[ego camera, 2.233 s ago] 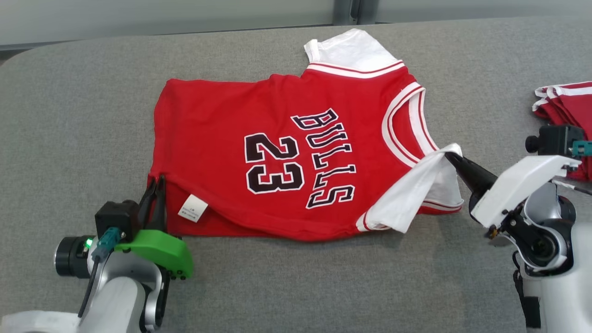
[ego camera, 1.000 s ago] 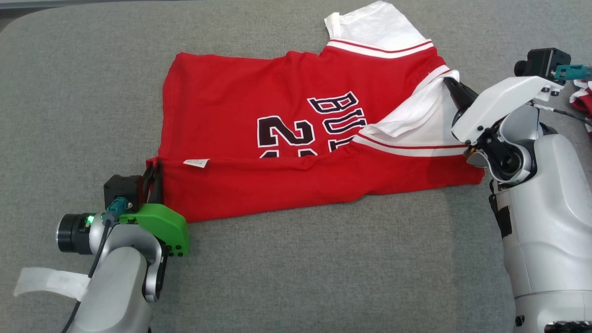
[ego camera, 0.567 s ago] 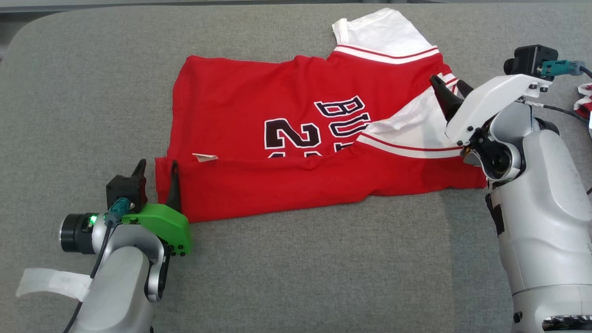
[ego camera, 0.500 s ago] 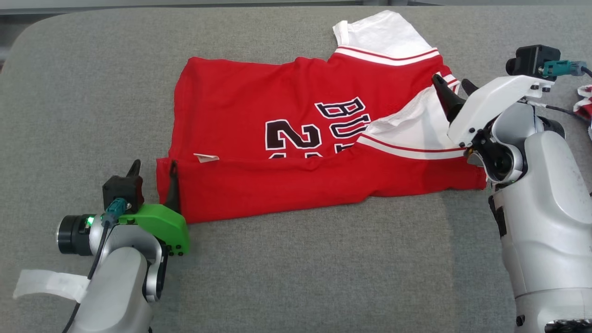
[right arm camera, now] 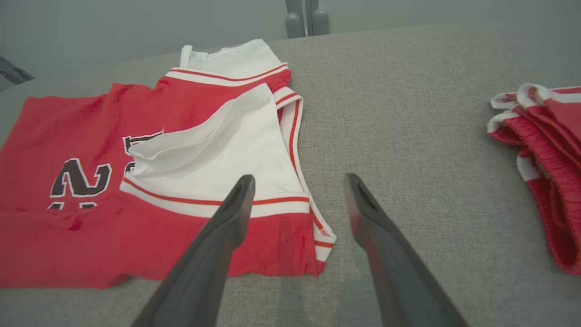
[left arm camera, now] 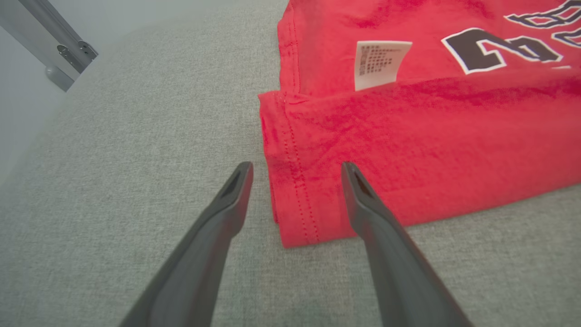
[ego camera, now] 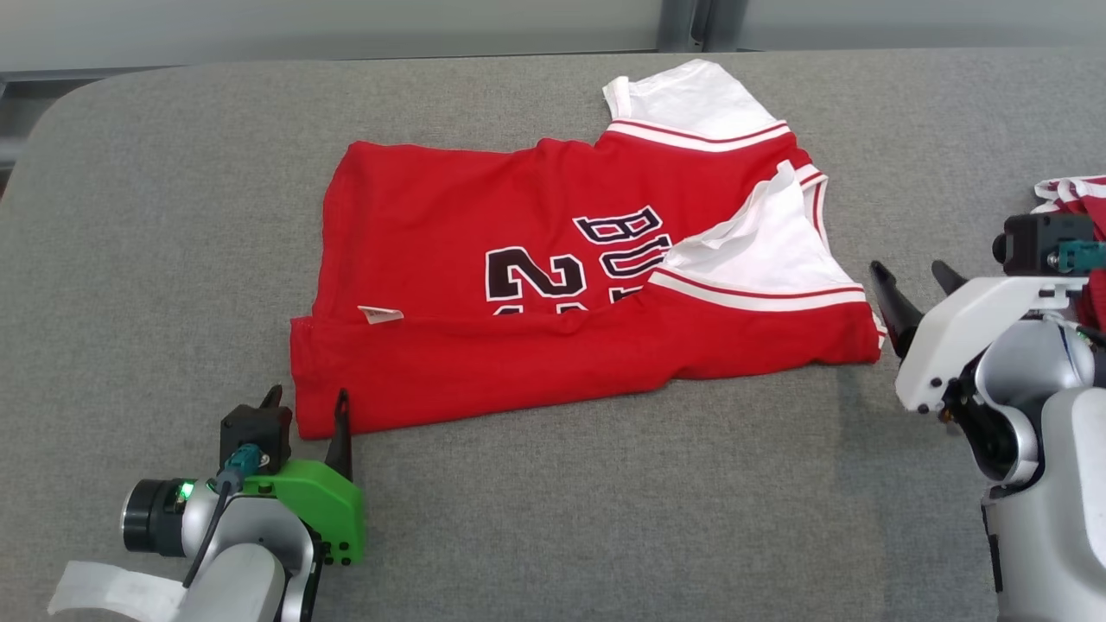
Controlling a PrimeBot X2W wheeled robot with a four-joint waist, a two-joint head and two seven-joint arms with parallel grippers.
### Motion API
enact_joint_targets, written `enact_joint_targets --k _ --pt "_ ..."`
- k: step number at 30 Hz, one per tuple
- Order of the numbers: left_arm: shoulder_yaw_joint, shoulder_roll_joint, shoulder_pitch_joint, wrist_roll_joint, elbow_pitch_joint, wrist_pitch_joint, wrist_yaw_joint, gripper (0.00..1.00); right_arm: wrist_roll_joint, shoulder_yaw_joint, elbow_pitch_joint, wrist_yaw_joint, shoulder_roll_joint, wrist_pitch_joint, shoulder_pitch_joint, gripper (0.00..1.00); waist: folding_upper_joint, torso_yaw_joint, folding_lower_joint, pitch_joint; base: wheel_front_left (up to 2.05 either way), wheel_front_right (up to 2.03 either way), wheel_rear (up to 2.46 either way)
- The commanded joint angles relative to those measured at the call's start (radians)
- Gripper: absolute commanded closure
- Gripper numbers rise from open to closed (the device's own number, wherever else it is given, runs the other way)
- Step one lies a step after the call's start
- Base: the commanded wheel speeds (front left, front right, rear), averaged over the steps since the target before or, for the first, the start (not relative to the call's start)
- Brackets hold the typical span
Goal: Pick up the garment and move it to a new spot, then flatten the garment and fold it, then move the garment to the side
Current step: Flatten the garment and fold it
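Red jersey w/ white sleeves lies flat in the middle of a grey padded tabletop. Its near long edge is folded up toward the far side, so the fold hides the lower half of the black "23" & "BULLS" print. A white care label pokes out at the fold's left end, & one white sleeve lies turned over onto the red at right. The left gripper sits at the jersey's near-left corner, fingers spread wide & holding nothing; seen from its own wrist, the hemmed corner lies between the fingers, contact w/ cloth can't be told. The right gripper is just off the jersey's right edge over bare tabletop, fingers likewise wide apart & empty. Vs approx 2 sec ago: both were pinched tight then, left on the hem corner, right on the sleeve tip, w/ the near edge not yet laid over; both have since let go. Vs half a sec ago: left has drawn back nearer, right has come off the sleeve & out to the right. Head camera has shifted too. A second pile of red-and-white cloth sits far right, well apart.
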Motion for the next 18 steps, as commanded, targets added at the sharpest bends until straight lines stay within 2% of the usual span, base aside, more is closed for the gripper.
enact_joint_targets --k 1,6,18 --pt "-0.001 0.01 0.013 0.011 -0.007 0.011 0.009 0.0 -0.005 -0.011 -0.016 0.0 0.017 0.008 0.032 0.0 -0.0001 -0.008 0.0 -0.003 0.0 0.0 0.0" --pt "-0.017 0.018 0.0 0.021 -0.013 0.055 0.02 0.0 -0.032 -0.027 -0.024 0.0 0.047 0.016 0.076 0.0 -0.0001 -0.02 0.0 0.006 0.0 0.0 0.0" --pt "-0.022 0.023 -0.019 0.007 -0.011 0.084 0.029 0.0 -0.016 -0.008 0.075 0.0 0.067 -0.012 0.023 0.0 -0.0001 -0.023 0.0 0.035 0.0 0.0 0.0"
